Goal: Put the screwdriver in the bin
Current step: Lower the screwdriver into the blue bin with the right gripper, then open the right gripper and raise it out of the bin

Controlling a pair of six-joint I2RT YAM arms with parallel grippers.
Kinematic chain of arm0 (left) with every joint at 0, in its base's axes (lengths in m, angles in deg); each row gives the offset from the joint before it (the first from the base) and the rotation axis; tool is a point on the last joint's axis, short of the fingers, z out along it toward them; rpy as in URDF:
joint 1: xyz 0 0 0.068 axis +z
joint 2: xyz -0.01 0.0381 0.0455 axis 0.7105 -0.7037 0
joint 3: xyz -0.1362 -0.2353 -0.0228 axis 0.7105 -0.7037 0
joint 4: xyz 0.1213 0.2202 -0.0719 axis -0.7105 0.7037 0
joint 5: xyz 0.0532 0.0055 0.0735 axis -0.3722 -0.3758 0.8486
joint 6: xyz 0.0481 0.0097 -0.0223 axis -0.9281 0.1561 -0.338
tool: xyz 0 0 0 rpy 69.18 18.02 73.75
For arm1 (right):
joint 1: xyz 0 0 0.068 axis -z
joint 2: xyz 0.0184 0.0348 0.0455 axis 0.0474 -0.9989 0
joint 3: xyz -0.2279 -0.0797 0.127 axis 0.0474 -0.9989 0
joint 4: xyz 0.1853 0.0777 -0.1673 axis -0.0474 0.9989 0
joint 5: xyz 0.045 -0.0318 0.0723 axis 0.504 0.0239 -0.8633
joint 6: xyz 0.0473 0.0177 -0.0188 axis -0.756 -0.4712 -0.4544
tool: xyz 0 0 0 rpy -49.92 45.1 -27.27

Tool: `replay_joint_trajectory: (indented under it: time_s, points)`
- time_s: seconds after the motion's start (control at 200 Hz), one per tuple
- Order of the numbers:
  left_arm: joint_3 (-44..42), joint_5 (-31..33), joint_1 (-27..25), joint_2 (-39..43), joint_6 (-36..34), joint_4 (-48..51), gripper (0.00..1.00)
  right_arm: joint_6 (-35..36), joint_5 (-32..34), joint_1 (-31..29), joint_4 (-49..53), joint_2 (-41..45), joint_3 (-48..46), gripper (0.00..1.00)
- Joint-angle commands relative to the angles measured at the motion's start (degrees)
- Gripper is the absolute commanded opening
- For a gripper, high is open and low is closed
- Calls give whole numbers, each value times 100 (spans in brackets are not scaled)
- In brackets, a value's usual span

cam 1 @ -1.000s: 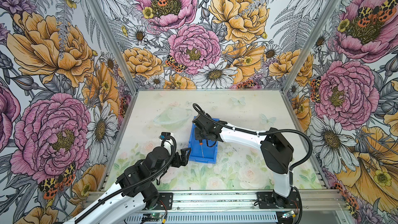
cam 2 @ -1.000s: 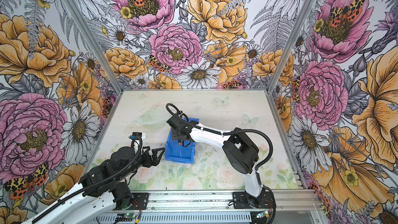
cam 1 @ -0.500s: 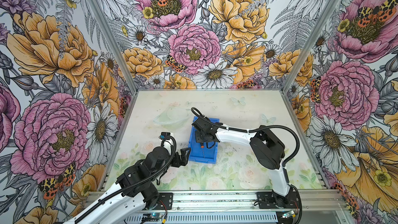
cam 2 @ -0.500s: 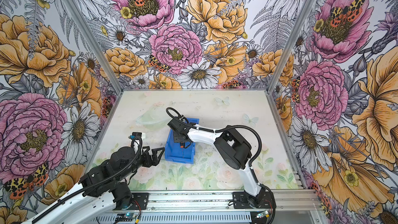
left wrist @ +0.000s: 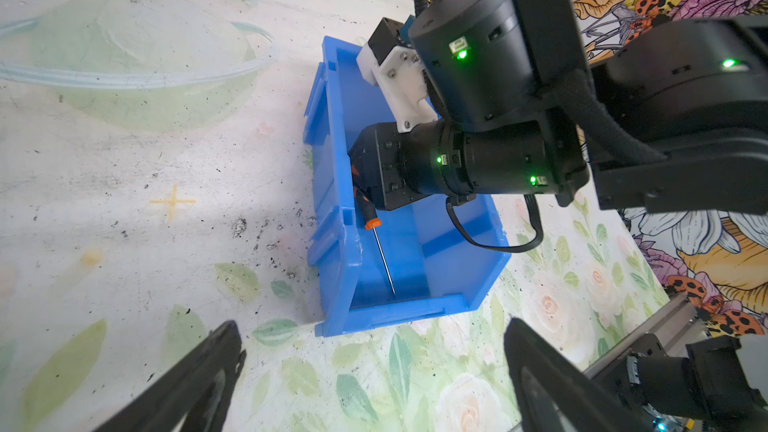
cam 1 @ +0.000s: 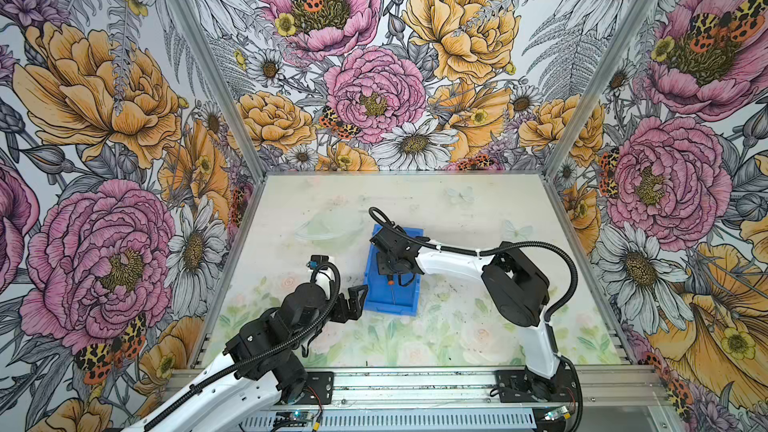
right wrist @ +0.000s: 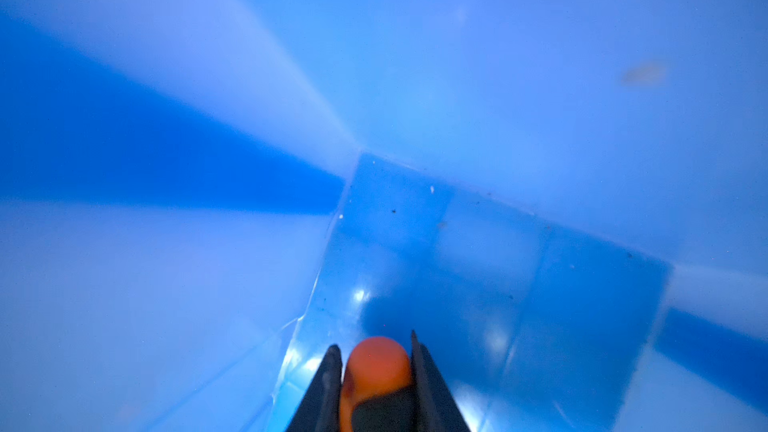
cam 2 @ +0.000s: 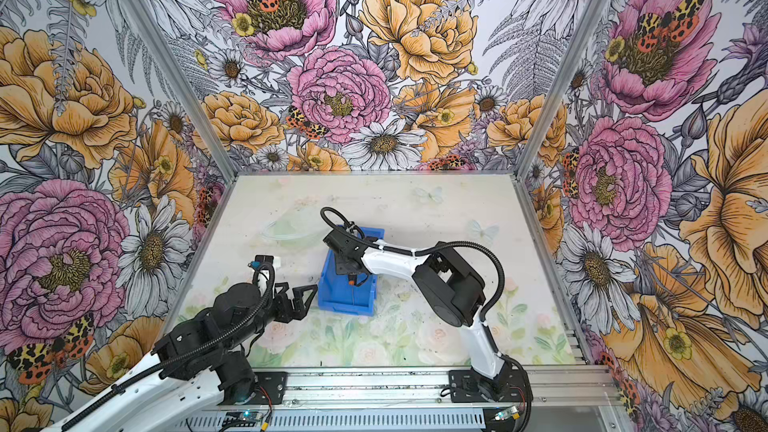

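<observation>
Two black fingers (right wrist: 328, 384) of my right gripper (right wrist: 374, 340) flank the rounded orange end of the screwdriver (right wrist: 376, 363), one on each side, with no gap that I can make out. The jaws are nearly closed on the handle and I have hold of it. The wrist view is soft right at the contact, though, so I cannot say how firmly the pads press.

Seen from my left wrist, the screwdriver (left wrist: 372, 224) slants down out of that grip. Its orange collar shows just below the fingers, and the thin silver shaft runs on to the floor of the bin (left wrist: 332, 184). The tip is down just behind the low front lip, about midway between the left and right walls. My right gripper reaches down between the blue walls, and the right wrist camera sees only the bin (right wrist: 540, 76) around the handle.

In both top views the orange collar of the screwdriver (cam 1: 390, 283) (cam 2: 351, 283) shows inside the bin (cam 1: 390, 310) (cam 2: 345, 310). The bin sits near the middle of the worktop (cam 1: 457, 209), with its low lip turned toward the front edge.

My left gripper (cam 1: 358, 299) hovers just beside the bin's front left corner. Its jaws are spread wide and hold nothing, and its fingers (left wrist: 199, 384) frame the lip in the left wrist view.
</observation>
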Motion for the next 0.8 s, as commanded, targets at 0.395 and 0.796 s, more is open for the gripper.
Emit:
replay_joint_trajectory:
  time_s: [0.395,0.796]
  points:
    - [-61,138,-42,71,82,12,99,146,282,-6,-106,525,139,48]
    - [-61,163,-38,-24,83,-1,99,306,437,-30,-96,1613,-399,62]
